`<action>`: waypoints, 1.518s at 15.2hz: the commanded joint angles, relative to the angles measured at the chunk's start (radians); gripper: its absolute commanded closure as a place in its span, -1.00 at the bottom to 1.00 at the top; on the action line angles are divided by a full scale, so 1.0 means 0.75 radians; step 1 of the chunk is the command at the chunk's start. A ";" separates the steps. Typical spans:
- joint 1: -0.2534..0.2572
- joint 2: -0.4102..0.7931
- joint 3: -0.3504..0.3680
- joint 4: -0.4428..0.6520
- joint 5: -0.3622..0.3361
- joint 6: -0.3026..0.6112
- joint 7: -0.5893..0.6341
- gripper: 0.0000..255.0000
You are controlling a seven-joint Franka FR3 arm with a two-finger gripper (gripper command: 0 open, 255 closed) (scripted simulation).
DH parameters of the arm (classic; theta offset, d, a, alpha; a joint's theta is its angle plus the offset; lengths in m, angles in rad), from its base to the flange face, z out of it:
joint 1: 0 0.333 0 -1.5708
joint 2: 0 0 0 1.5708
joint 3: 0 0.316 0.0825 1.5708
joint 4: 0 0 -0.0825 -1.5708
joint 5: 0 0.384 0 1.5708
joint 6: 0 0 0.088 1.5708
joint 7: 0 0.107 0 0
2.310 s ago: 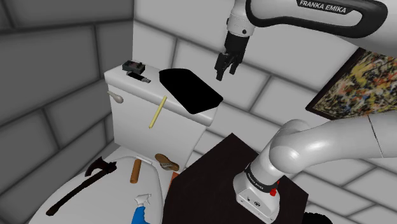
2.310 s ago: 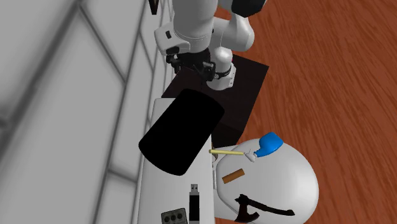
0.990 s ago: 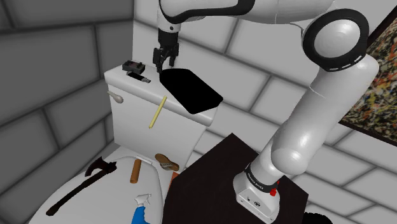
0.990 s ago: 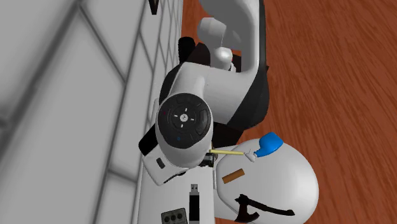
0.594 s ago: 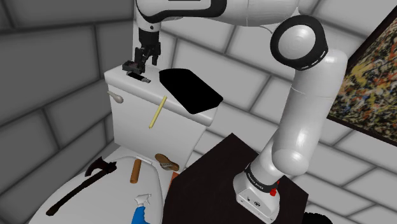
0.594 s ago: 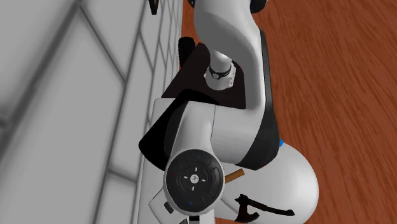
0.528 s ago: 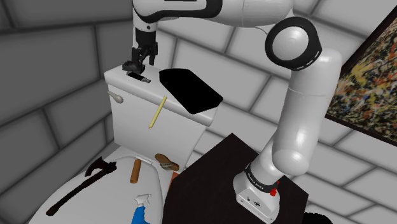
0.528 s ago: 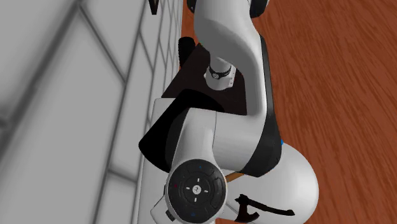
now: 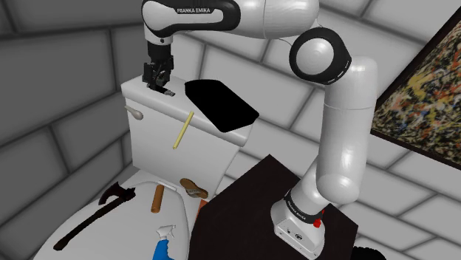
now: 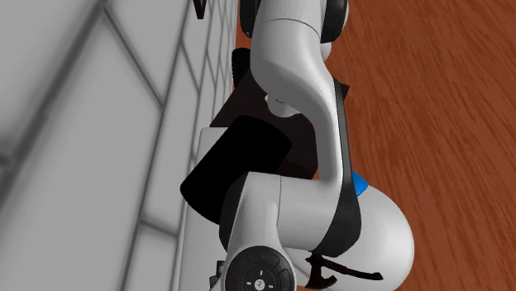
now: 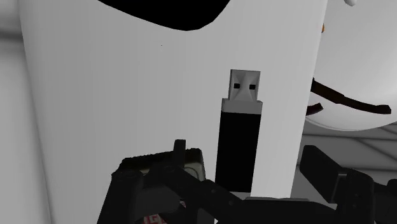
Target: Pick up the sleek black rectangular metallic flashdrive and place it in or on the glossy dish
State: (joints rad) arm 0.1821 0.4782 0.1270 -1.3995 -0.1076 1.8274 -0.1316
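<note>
The gripper (image 9: 156, 81) hangs open just above a white toilet tank lid (image 9: 148, 97), its two black fingers (image 11: 324, 175) standing well apart. In the wrist view the black end of the flashdrive (image 11: 240, 137) runs in between them. The finger on the tank's outer side is clear of it, and whether the other touches it cannot be told. The drive lies flat on the lid, its silver plug pointing away from the gripper. A small dark box (image 11: 191, 167) with a grey face sits just beside the drive's black end, by the inner finger.

In the shoulder view the flashdrive shows as a dark sliver at about five o'clock of the fingertips. The dish (image 9: 220, 103), flat, black and glossy, lies on the same lid at four o'clock of the gripper, near the drive but apart from it. A yellow stick (image 9: 182, 131) leans down the tank's front at eight o'clock of the dish, and the flush lever (image 9: 134, 112) sticks out at seven o'clock of the gripper.

On the white toilet lid (image 9: 133, 229) at six o'clock lie an axe (image 9: 94, 220), a brown-handled tool (image 9: 158, 198) and a blue spray bottle (image 9: 162, 247). The dark stand (image 9: 251, 203) sits at five o'clock and a painting (image 9: 421, 92) hangs at three o'clock. In the second exterior view, a wooden floor (image 10: 430, 99) fills the three o'clock side.
</note>
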 commanded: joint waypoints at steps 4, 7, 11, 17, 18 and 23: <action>-0.003 0.008 -0.001 -0.035 -0.001 0.040 0.000 -1.00; -0.004 0.008 0.000 -0.035 -0.001 0.040 0.000 -1.00; 0.000 0.001 0.002 -0.040 -0.001 0.037 0.006 1.00; 0.008 0.010 0.004 -0.037 -0.005 0.043 0.017 1.00; 0.007 -0.005 0.004 -0.070 -0.004 0.061 0.019 1.00; -0.065 0.002 0.084 0.021 -0.038 -0.029 0.017 1.00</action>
State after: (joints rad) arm 0.1368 0.4587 0.1800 -1.3985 -0.1708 1.8245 -0.1158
